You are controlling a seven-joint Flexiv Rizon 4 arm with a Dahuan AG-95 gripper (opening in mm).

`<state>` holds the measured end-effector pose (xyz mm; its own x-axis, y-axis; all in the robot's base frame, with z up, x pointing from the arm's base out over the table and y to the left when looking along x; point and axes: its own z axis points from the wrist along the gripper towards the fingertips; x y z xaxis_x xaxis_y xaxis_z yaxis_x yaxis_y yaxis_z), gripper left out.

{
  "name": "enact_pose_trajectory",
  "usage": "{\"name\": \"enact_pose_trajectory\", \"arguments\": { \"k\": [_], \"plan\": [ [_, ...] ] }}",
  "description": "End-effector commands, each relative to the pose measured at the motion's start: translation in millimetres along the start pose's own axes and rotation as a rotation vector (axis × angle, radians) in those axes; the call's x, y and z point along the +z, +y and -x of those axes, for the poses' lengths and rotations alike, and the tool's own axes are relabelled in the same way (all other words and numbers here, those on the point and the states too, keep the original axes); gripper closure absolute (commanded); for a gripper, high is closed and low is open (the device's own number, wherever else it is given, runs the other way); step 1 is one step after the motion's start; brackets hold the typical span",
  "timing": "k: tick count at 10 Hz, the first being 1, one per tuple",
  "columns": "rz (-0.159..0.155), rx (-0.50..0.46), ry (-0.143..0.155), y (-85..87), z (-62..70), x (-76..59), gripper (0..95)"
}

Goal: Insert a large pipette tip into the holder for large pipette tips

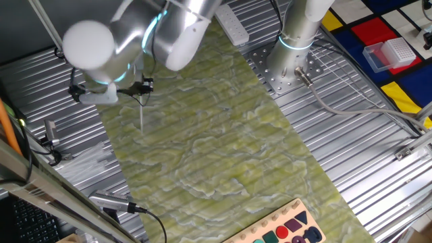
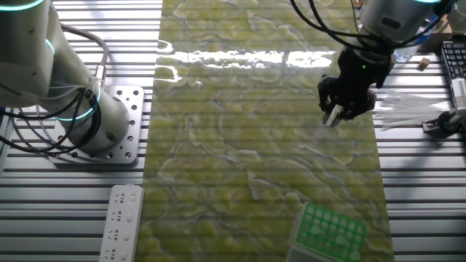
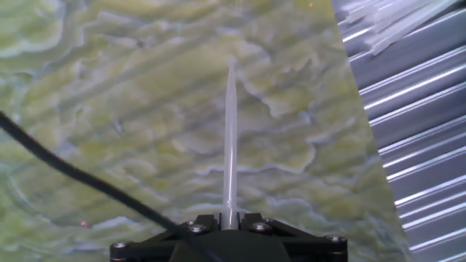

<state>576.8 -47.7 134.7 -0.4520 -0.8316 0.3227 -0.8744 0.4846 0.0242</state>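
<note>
The large pipette tip [image 3: 230,138] is clamped by its wide end in the end effector [image 3: 229,217], whose fingers are closed on it. It points straight away from the hand with its narrow end down, clear of the green marbled mat [image 3: 131,109] on the desk. That upright hold probably serves the task: a tip hanging point-first can be lowered straight into a hole.

The holder for large pipette tips [image 2: 329,233] stands well apart from the tip, at the mat's near edge in the other fixed view, its green grid top facing up to receive it. A pile of spare tips [image 2: 411,110] lies just beside the tip, on the ribbed metal off the mat.
</note>
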Motion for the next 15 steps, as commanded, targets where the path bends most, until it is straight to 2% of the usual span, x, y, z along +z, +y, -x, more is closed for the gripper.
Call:
{"name": "enact_pose_trajectory", "arguments": {
  "k": [1,2,3,5,6,9,10,11,13,14,15],
  "plan": [
    [-0.02,0.038,-0.014,0.3,0.7,0.8,95.0],
    [-0.025,0.042,-0.004,0.3,0.7,0.8,95.0],
    [-0.018,0.014,-0.02,0.3,0.7,0.8,95.0],
    [-0.021,-0.067,-0.012,0.3,0.7,0.8,95.0],
    [-0.018,-0.09,-0.018,0.3,0.7,0.8,95.0],
    [-0.024,-0.095,-0.016,0.3,0.7,0.8,95.0],
    [-0.014,-0.1,-0.041,0.3,0.7,0.8,95.0],
    [-0.009,-0.114,-0.042,0.3,0.7,0.8,95.0],
    [-0.005,-0.172,-0.022,0.3,0.7,0.8,95.0],
    [0.031,-0.223,-0.007,-11.0,-24.2,-1.2,95.0],
    [0.055,-0.237,0.006,-16.9,-41.7,-4.0,95.0]
  ]
}}
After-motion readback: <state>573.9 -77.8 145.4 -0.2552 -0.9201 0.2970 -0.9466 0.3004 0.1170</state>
